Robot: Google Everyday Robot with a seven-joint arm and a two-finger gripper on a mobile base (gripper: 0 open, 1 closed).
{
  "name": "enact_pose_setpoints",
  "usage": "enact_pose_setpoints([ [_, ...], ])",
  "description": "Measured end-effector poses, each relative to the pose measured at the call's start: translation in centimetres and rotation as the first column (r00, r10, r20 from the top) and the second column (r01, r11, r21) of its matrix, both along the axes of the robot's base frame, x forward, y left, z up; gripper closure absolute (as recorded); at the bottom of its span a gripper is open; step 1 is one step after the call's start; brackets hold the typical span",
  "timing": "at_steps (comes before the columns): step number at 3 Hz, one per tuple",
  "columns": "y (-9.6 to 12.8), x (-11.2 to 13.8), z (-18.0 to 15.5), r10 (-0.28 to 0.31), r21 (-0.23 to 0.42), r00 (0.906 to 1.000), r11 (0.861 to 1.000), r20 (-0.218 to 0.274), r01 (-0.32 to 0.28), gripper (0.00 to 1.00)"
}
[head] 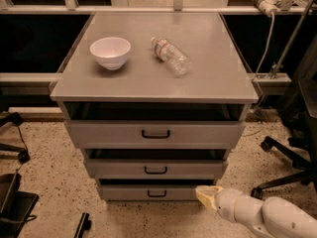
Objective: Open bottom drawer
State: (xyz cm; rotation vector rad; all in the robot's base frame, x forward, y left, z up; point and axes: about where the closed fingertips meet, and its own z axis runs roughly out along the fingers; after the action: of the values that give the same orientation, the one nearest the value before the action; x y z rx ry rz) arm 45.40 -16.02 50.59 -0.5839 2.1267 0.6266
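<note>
The grey metal cabinet [153, 78] has three drawers. The bottom drawer [129, 192] is the lowest, a narrow flat front with a small black loop handle [157, 194]. My gripper [207, 194] comes in from the lower right on a white arm. Its yellowish tip sits at the right end of the bottom drawer's front, level with the handle and about a hand's width to its right.
A white bowl [110, 52] and a lying plastic bottle [171, 56] rest on the cabinet top. Office chair bases stand at the right [282, 167] and left [12, 133]. A black object [15, 207] lies at lower left on the speckled floor.
</note>
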Motion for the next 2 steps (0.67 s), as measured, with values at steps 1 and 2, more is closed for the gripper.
enact_pose_setpoints([
  [1, 0.0, 0.0, 0.1, 0.000, -0.002, 1.0000, 1.000, 0.001, 0.000, 1.00],
  [2, 1.0, -0.3, -1.9, -0.035, -0.011, 0.9994, 0.999, -0.006, 0.035, 1.00],
])
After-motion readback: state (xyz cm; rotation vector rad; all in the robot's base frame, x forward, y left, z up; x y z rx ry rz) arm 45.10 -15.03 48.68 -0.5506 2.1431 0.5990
